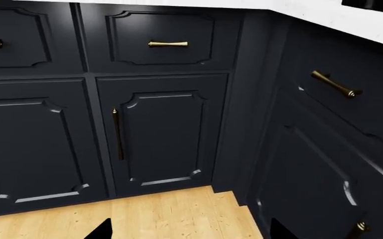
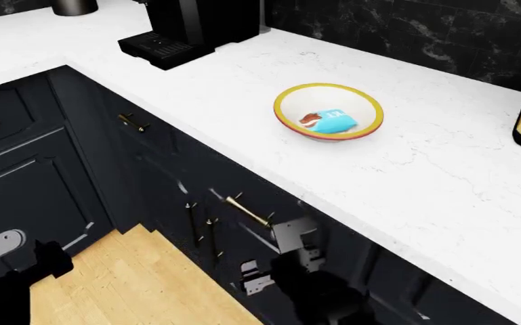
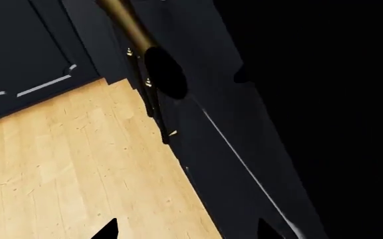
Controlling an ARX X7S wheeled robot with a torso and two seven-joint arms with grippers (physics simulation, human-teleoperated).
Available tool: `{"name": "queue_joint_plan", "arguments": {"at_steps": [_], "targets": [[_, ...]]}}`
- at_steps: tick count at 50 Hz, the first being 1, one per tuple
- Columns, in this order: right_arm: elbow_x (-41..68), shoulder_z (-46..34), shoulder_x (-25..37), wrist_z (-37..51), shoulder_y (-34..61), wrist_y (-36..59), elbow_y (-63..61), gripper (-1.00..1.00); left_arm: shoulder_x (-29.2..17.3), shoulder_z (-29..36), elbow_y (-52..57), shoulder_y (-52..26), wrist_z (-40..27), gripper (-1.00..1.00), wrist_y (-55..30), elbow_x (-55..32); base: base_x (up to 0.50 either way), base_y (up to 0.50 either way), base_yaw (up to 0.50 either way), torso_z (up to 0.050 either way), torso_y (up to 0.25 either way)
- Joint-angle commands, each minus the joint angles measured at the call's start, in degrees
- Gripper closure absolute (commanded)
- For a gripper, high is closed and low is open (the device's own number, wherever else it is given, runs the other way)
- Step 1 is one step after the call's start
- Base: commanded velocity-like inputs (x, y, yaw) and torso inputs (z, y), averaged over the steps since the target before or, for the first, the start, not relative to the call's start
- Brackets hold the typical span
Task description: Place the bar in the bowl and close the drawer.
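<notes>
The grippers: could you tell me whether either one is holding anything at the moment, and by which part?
Nothing is held. The bar lies in the bowl, and both grippers are empty.

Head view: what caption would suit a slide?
Snack bar lies in the bowl; right gripper at the drawer.

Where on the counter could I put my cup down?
The white marble countertop is bare between the yellow-rimmed white bowl and the counter's front edge, and between bowl and black coffee machine. The bowl is taken: the light-blue wrapped snack bar lies inside.
</notes>
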Motion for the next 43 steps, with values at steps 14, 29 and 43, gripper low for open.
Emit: {"name": "queue_joint_plan", "arguments": {"at_steps": [14, 29, 43], "targets": [[-17.4, 26.4, 1.6, 0.5, -0.5, -0.2, 11.7, -1.0, 0.1, -0.3, 0.1, -0.1, -0.1, -1.0, -0.6, 0.3, 0.0, 0.0, 0.0, 0.0, 0.0], [-46.0, 51.0, 2.0, 9.9, -3.0, 0.1, 11.7, -1.0, 0.1, -0.7, 0.6, -0.6, 0.0, -1.0, -1.3, 0.3, 0.0, 0.0, 0.0, 0.0, 0.0], [-51.2, 56.6, 2.2, 14.6, -3.6, 0.5, 11.7, -1.0, 0.1, -0.9, 0.5, -0.4, 0.0, -1.0, -1.2, 0.4, 0.0, 0.0, 0.0, 0.0, 0.0]]}}
